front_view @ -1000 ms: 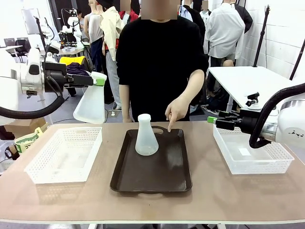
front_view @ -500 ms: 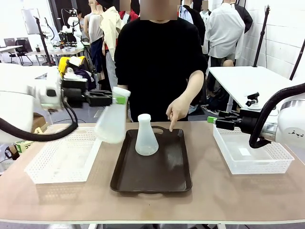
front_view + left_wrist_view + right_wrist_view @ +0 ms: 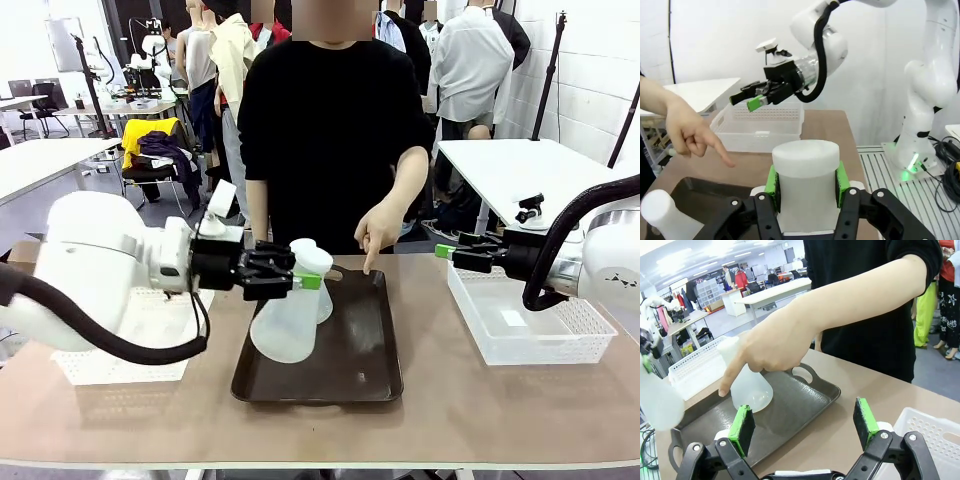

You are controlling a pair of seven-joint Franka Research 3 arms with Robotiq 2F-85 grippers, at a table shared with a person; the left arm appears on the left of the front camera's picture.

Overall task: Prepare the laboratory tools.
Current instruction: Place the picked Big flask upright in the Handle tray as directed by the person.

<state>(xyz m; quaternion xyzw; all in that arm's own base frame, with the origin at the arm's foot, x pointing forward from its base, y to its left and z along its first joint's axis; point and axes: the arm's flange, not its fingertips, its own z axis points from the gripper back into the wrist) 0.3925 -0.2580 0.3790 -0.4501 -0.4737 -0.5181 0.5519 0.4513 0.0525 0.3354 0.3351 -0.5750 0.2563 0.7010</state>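
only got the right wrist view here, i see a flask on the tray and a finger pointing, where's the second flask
Observer: The left hand is shut on the second flask, gripping its neck, over the dark tray in the front view.
Operator: is it down on the tray
Observer: I can't tell. The front view shows its base low over the tray's left side, just in front of the first flask.
Operator: which pads are on the neck
Observer: In the left wrist view both green pads press the neck from opposite sides.
Operator: and my right hand
Observer: From the front, the right hand is open, above the far left corner of the right mesh basket, holding nothing.
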